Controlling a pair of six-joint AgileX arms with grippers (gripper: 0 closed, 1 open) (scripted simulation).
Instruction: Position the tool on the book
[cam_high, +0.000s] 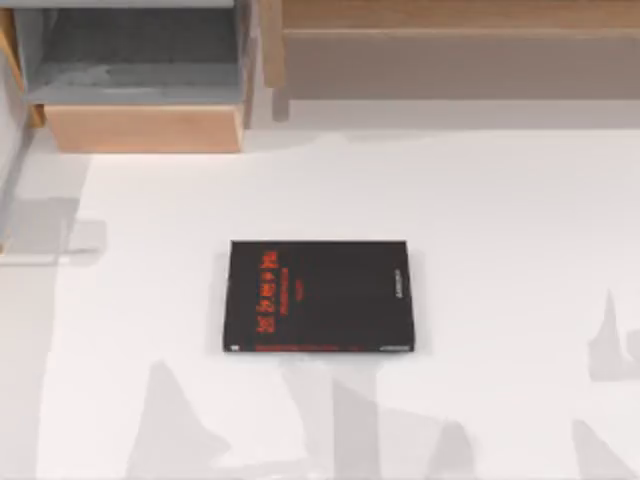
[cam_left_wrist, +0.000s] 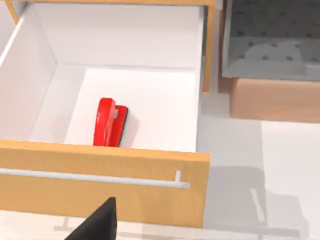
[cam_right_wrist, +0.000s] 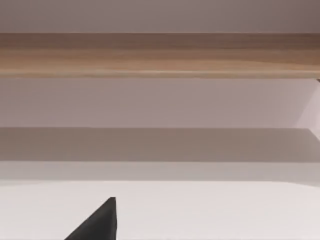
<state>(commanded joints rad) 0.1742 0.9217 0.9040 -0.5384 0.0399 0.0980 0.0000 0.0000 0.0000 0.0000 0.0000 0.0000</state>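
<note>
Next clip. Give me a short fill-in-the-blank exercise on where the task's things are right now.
1. The red tool lies inside an open wooden ____.
2. The book lies flat on the white ____, its cover facing up.
3. The book's cover is black with ____ characters.
4. The drawer front carries a pale bar ____.

Missing words: drawer; table; red; handle
</note>
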